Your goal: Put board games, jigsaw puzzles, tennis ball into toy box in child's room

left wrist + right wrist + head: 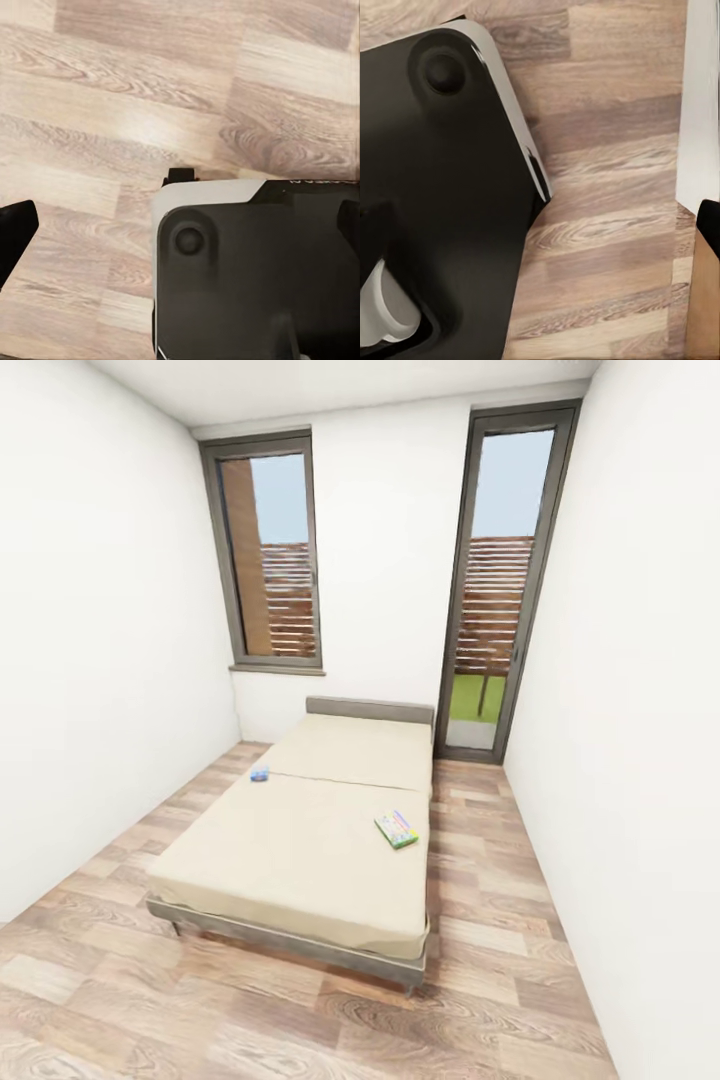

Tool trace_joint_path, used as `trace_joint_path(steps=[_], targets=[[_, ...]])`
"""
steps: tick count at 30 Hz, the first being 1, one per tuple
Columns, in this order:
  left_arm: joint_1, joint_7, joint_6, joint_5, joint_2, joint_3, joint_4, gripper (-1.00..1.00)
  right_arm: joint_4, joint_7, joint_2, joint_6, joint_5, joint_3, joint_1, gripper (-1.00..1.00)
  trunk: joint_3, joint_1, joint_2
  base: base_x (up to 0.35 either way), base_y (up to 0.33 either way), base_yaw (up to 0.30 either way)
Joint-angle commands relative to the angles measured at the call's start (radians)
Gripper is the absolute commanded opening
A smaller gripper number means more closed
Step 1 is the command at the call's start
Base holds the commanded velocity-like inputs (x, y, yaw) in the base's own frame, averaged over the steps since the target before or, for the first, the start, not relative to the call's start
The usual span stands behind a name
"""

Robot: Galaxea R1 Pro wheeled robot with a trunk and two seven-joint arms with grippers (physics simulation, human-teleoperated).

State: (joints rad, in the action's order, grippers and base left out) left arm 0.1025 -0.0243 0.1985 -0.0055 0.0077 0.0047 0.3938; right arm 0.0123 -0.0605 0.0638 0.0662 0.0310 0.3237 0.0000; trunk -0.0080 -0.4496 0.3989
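We roll squarely toward the bed (300,850), nearing its green-and-white game (397,828); claw states we cannot tell.

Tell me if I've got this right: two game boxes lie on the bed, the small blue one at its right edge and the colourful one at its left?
Swapped. In the head view the small blue box lies at the left edge of the bed, and the colourful box near its right edge.

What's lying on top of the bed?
On the bed lie two game boxes: a small blue one near its left edge and a green-and-white one near its right edge. What is beneath the boxes or under the bed is hidden.
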Motion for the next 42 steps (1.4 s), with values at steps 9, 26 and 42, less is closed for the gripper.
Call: trace_joint_path(steps=[9, 26, 42], targets=[[0.003, -0.003, 0.161, -0.002, -0.052, -0.001, 0.138, 1.00, 0.005, -0.009, 0.011, 0.002, 0.007, 0.036, -0.011, 1.00, -0.004, 0.000, 0.001, 0.000, 0.000, -0.241], [0.061, 0.010, 0.163, -0.002, -0.074, -0.011, 0.148, 1.00, 0.097, -0.009, -0.003, 0.006, 0.006, 0.037, -0.027, 1.00, -0.024, 0.000, 0.001, 0.000, 0.000, -0.105], [0.063, 0.012, -0.042, 0.000, -0.077, -0.009, -0.032, 1.00, 0.087, 0.001, -0.006, 0.188, -0.005, 0.029, -0.027, 1.00, -0.026, 0.000, 0.001, 0.006, 0.000, -0.004]])
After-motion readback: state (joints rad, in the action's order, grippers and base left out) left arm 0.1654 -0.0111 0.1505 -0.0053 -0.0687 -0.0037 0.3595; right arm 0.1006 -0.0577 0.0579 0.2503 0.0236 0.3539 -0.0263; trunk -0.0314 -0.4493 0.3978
